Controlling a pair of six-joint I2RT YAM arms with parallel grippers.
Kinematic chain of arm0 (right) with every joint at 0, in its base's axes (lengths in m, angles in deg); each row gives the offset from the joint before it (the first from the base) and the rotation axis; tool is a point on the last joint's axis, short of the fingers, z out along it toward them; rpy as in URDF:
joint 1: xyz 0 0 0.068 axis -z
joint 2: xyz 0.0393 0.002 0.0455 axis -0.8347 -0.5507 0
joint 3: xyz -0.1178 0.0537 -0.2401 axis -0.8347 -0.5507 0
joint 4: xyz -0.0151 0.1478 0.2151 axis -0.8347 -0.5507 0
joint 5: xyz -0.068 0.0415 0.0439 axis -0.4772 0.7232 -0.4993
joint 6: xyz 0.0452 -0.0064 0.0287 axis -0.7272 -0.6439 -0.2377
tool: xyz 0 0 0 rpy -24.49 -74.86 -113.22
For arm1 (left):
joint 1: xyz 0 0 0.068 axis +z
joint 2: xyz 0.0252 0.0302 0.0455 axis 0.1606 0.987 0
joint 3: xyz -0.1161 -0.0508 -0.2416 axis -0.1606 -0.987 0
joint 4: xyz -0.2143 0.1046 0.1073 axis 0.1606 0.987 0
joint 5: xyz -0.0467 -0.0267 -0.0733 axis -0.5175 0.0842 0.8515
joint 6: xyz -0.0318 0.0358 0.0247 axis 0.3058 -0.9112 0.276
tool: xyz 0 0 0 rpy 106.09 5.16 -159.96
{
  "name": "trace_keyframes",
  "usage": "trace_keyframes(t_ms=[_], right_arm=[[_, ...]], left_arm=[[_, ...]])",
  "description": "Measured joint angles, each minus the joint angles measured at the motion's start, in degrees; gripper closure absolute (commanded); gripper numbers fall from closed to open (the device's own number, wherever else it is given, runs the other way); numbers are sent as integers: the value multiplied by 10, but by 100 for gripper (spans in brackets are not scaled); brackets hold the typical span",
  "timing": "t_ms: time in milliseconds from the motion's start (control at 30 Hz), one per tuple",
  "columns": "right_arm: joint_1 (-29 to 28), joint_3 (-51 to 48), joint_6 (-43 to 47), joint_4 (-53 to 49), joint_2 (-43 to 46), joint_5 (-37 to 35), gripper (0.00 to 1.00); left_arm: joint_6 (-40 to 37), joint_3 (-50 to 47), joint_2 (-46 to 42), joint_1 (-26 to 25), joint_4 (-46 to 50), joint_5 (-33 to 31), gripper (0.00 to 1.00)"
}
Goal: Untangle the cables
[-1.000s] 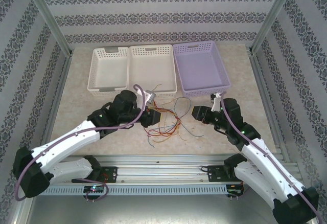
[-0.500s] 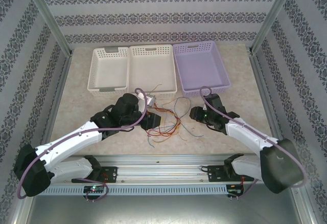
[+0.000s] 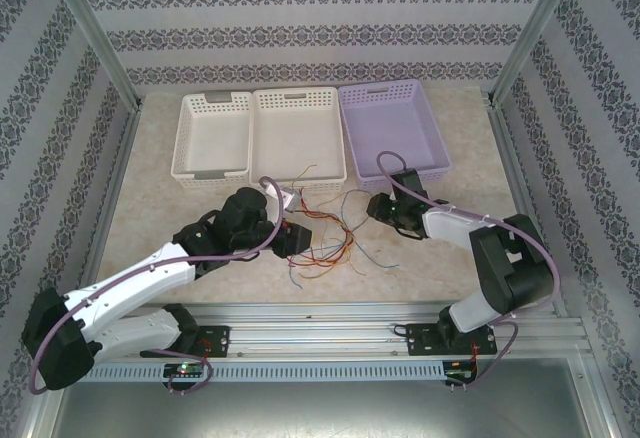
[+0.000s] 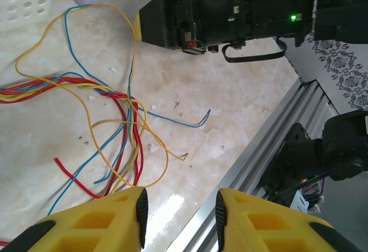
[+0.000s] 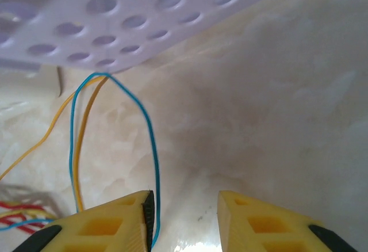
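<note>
**Cables (image 3: 325, 230) lie tangled on the table (image 3: 160, 208) between two part-open grippers**

The cables are a loose knot of red, yellow-orange and blue wires. They lie on the pale table top just near of the middle white basket (image 3: 300, 133), in the gap between the two arms. A few loose ends trail toward the near rail.

The left gripper (image 3: 297, 238) sits at the left edge of the tangle. In the left wrist view its yellow fingers (image 4: 103, 220) stand partly apart with nothing between them, and the wires spread over the table beyond them.

The right gripper (image 3: 373, 208) sits at the right edge of the tangle, just near of the lilac basket (image 3: 392, 136). In the right wrist view its jaws are also partly apart and clamp nothing. A blue wire (image 5: 150, 142) and a yellow-orange wire (image 5: 83, 148) loop up to the lilac basket's wall. The blue one runs down along the inner edge of one finger. Another white basket (image 3: 215, 133) stands at the far left.
</note>
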Motion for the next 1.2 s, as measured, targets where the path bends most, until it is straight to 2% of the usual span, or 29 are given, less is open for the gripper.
trace_keyframes(t_ms=[200, 500, 633, 800, 967, 1200], right_arm=[[0, 14, -7, 33, -39, 13, 66], [-7, 16, -7, 80, -45, 21, 99], [-12, 14, -6, 91, -33, 28, 100], [-37, -2, 0, 102, 41, 40, 100], [-76, -12, 15, 89, 167, 47, 100], [-102, -7, 23, 43, 287, 74, 100]], left_arm=[[0, -1, -2, 0, 0, 0, 62], [1, -14, -1, 0, -3, 0, 62], [4, -17, -1, -1, -9, 1, 61], [14, -26, -2, -7, -22, 3, 53], [26, -35, -7, -8, -42, 9, 38], [44, -39, -8, -11, -91, 30, 28]])
